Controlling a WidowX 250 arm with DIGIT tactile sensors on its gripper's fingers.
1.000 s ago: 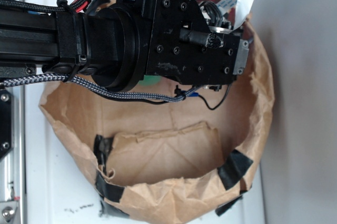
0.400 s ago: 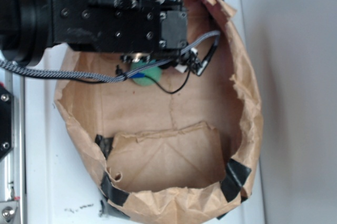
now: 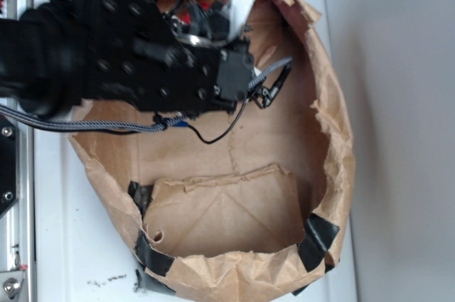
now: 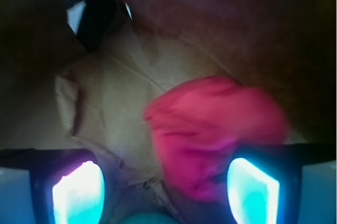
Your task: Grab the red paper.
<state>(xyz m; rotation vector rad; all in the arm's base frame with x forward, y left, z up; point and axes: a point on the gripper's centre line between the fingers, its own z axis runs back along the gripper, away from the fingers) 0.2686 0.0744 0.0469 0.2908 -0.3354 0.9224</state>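
Observation:
In the wrist view the red paper (image 4: 210, 134), a creased bright red wad, lies on the brown bag floor just ahead of my gripper (image 4: 166, 192). The gripper is open, its two fingertips glowing cyan at the lower left (image 4: 79, 190) and lower right (image 4: 253, 190). The wad's near end reaches into the gap, close to the right fingertip. A sliver of the green ball (image 4: 150, 218) shows at the bottom edge between the fingers. In the exterior view the black wrist (image 3: 142, 60) hangs over the bag's back left and hides the ball and most of the paper.
The big brown paper bag (image 3: 334, 138) lies open on the white table (image 3: 71, 245), its rim patched with black tape (image 3: 320, 234). A folded flap (image 3: 227, 202) covers the near floor. Cables (image 3: 263, 85) trail from the wrist into the bag.
The arm has swung left, then toward the bag's front. The green ball, visible below the wrist a moment ago, is now covered by it.

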